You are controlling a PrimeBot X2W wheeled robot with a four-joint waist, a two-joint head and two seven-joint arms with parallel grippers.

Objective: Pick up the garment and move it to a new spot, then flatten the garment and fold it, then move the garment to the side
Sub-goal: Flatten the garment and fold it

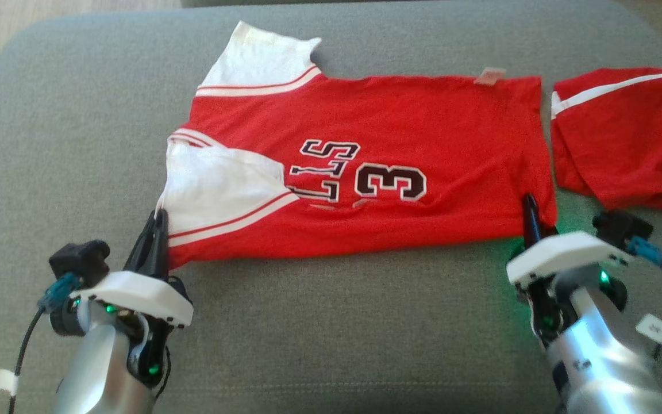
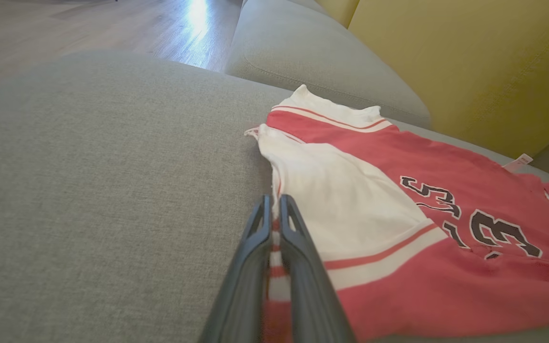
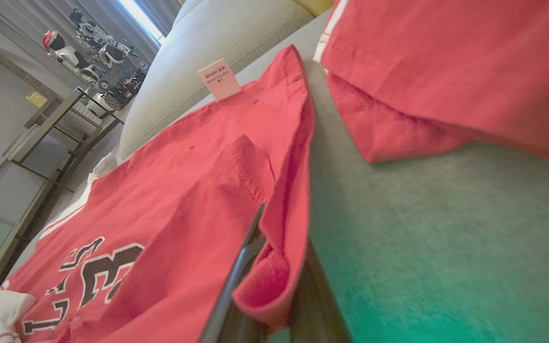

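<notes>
Garments, two: red jersey (image 1: 394,132) clamped by left claw (image 1: 158,221) and right claw (image 1: 532,210), second red garment (image 1: 624,144) beside

The jersey (image 1: 400,144) is bright red with white sleeves trimmed in thin red and white stripes, its lettering and numeral 3 black outlined in white. Right of the jersey the second garment (image 1: 630,144) is red with one white stripe. Under the jersey the cushion (image 1: 78,144) is heathered grey, and the fingers (image 2: 248,276) are dark charcoal.
</notes>
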